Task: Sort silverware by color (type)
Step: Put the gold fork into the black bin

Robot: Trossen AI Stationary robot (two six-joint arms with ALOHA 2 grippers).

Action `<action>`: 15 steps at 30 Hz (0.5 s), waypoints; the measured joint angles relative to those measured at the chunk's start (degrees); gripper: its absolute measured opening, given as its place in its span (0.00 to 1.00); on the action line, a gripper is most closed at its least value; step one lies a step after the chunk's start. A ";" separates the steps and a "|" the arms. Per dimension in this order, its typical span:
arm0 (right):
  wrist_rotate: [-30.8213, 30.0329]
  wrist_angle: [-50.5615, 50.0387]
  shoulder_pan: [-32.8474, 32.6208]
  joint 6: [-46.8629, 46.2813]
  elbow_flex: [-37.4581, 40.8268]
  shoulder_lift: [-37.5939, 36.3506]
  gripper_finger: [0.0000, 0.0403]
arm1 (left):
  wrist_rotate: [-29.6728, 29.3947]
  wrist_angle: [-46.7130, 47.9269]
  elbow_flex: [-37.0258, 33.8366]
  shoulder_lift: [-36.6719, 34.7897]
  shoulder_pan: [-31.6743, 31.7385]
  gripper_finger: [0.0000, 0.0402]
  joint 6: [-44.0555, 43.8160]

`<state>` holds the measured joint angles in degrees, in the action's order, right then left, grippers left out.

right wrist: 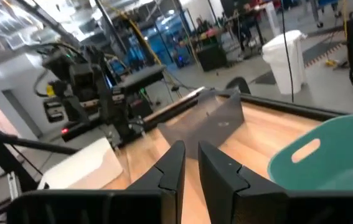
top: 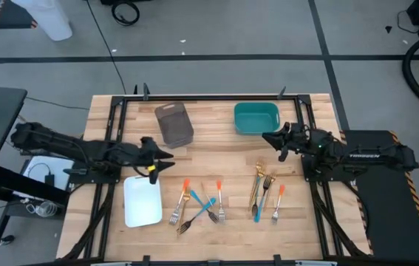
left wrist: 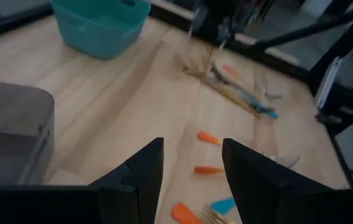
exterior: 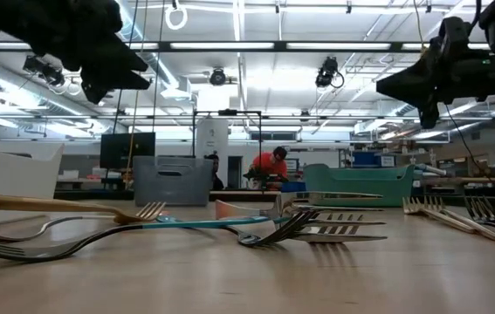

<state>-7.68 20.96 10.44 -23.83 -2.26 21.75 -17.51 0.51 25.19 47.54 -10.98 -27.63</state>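
The silverware lies flat on the table in two groups. The left group [top: 198, 203] has orange-handled, blue-handled and dark forks. The right group [top: 262, 186] has gold forks, one orange-handled and one blue-handled. My left gripper [top: 166, 157] hangs open above the table between the grey and white trays, with orange handles [left wrist: 208, 138] ahead of it. My right gripper [top: 267, 137] hovers beside the teal tray, its fingers [right wrist: 175, 163] almost together, holding nothing. In the low view the forks [exterior: 299, 228] lie in front, and both grippers are raised above them.
The grey tray [top: 174, 123] and the teal tray [top: 256, 118] stand at the far side of the table, and the white tray [top: 142, 201] lies near its left front. Bare wood shows between the two fork groups and the far trays. A person sits in the room beyond.
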 joint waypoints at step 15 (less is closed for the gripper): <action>-13.66 -0.16 -13.62 3.24 -6.21 17.95 0.14 | -3.07 17.06 14.13 16.74 -7.63 0.43 -16.92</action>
<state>-21.33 20.80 -3.18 -20.59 -8.47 39.70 -20.58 17.58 39.32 64.28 -18.61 -44.54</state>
